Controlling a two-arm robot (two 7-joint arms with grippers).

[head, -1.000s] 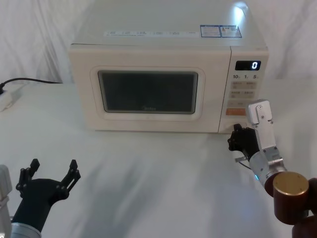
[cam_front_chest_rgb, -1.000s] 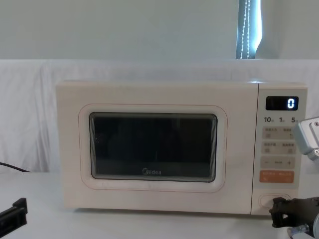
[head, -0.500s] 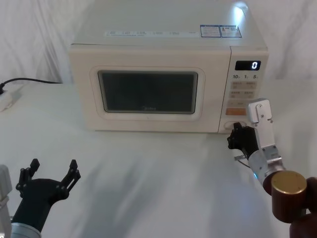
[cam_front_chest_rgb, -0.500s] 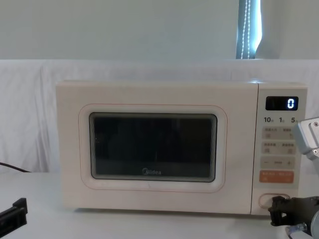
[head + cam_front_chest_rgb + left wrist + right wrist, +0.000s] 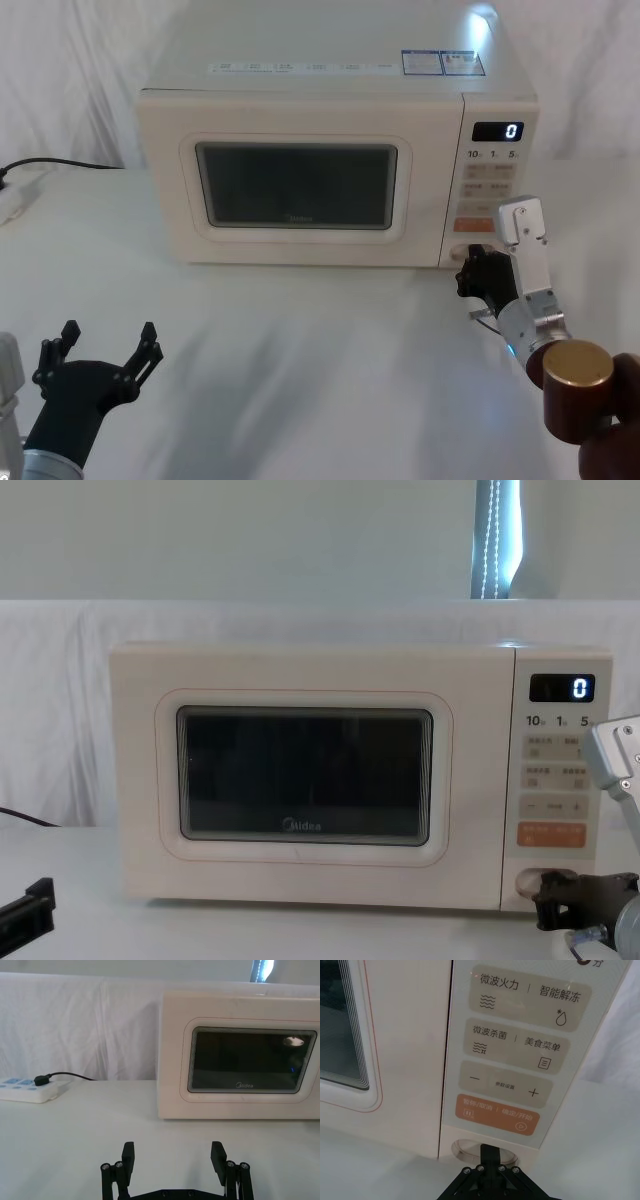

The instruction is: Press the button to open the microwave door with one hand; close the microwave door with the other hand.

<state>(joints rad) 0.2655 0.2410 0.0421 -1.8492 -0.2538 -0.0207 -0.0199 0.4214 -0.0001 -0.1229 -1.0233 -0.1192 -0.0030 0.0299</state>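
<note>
Tabletop: button against fingers.

Black linkage left tool, silver right forearm, maroon gold-capped joint

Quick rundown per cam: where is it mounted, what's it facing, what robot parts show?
Head: high, looking down at the microwave; left pincer parked low left, right pincer at the button.
Chest: low, facing the microwave door head-on; right pincer lower right.
Left wrist: facing the door across the table; own open fingers.
Right wrist: close on the control panel; fingertips at the button.
Shared: the microwave.
</note>
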